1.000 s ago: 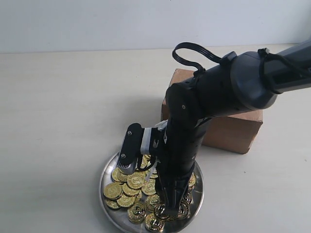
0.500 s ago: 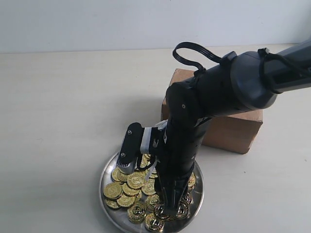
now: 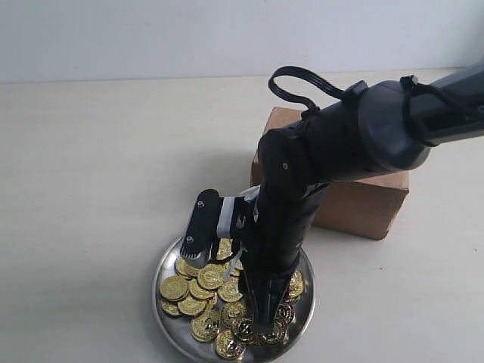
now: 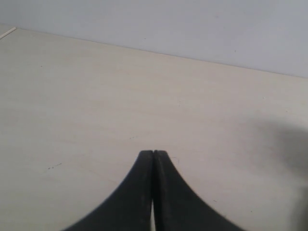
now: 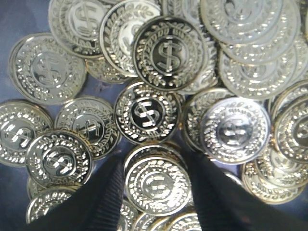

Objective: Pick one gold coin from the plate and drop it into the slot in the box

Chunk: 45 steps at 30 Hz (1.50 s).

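The plate [image 3: 162, 269] holds a heap of gold coins [image 3: 200, 281].

Plate [image 3: 160, 281]: set on the bench [image 3: 98, 166], before the box [image 3: 363, 203].
Coins [image 3: 187, 290]: piled in the plate.
Box: set behind the plate, rightward.

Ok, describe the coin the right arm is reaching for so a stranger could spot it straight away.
Find the brown box; next to it sits a silver plate heaped with gold coins, where the right arm reaches down. The coin lies flat, face up, between that arm's two black fingers, the only coin flanked on both sides.
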Motion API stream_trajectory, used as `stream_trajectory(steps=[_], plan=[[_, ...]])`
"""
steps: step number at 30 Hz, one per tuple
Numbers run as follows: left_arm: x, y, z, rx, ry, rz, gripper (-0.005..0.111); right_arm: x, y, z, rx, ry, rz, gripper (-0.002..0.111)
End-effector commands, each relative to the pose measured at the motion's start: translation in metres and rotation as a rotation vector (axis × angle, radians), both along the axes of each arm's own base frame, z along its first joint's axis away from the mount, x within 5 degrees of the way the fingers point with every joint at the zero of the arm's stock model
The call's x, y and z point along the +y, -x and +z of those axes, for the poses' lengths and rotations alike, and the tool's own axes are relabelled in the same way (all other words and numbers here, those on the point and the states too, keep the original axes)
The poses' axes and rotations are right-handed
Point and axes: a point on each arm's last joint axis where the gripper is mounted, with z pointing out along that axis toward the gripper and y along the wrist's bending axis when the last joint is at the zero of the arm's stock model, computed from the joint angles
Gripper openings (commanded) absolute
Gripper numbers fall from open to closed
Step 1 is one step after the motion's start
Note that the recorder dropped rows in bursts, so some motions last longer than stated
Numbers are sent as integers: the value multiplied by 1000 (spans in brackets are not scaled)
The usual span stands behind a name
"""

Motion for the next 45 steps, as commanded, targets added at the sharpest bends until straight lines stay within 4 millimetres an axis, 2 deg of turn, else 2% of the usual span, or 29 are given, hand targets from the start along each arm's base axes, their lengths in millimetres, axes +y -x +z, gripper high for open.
stream_trajectory(steps=[1,6,8,11,16,26,33,37,45], plan=[[0,0,0,-11,6,-6,0,0,2,-3,27,9,-3,43],[0,0,0,-11,6,-6,0,0,2,-3,27,9,-3,41],[0,0,0,-11,6,-6,0,0,2,-3,27,9,-4,32],[0,0,0,-11,6,-6,0,0,2,-3,27,9,-4,26],[0,0,0,-11,6,-6,0,1,2,-2,25,-1,-11,26],[0,0,0,-11,6,-6,0,6,-1,22,-47,-106,-66,26],[0,0,0,-11,6,-6,0,6,4,28,-8,-109,-75,26],[0,0,0,-11,6,-6,0,1,13,48,25,-111,-54,26],[0,0,0,-11,6,-6,0,-4,20,91,-61,-196,-48,26]])
